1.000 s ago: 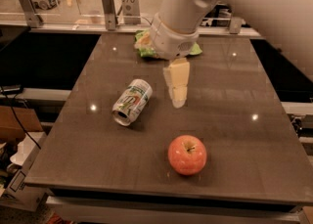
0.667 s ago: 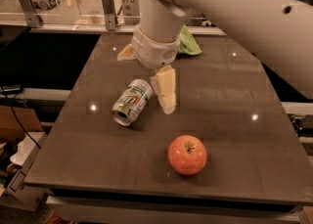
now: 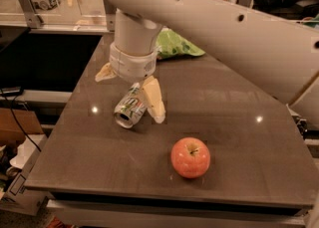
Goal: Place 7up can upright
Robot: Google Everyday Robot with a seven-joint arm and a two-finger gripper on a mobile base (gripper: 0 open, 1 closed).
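The 7up can (image 3: 128, 110) lies on its side on the table (image 3: 239, 137), left of the frame's centre, not upright. One round end faces the lower left of the frame and shows as a dark oval inside a bright metal rim. The body is silver, with a pale label carrying green markings; the lettering on it cannot be read from this view.

The gripper (image 3: 129, 98) hangs directly over the can, with its two cream-coloured fingers (image 3: 152, 98) spread wide apart. One finger points down along the can's right side and overlaps it in the view, so whether it touches the can cannot be told. The other finger sticks out toward the upper left, clear of the can. Nothing is pinched between them.

Above the gripper, a white cylindrical wrist joins the thick white arm (image 3: 224, 38), which crosses the upper part of the frame to the right edge.

A red apple (image 3: 190, 157) stands well apart from the can, toward the lower right. A green crinkly snack bag (image 3: 175, 46) lies at the table's far edge, partly behind the arm.
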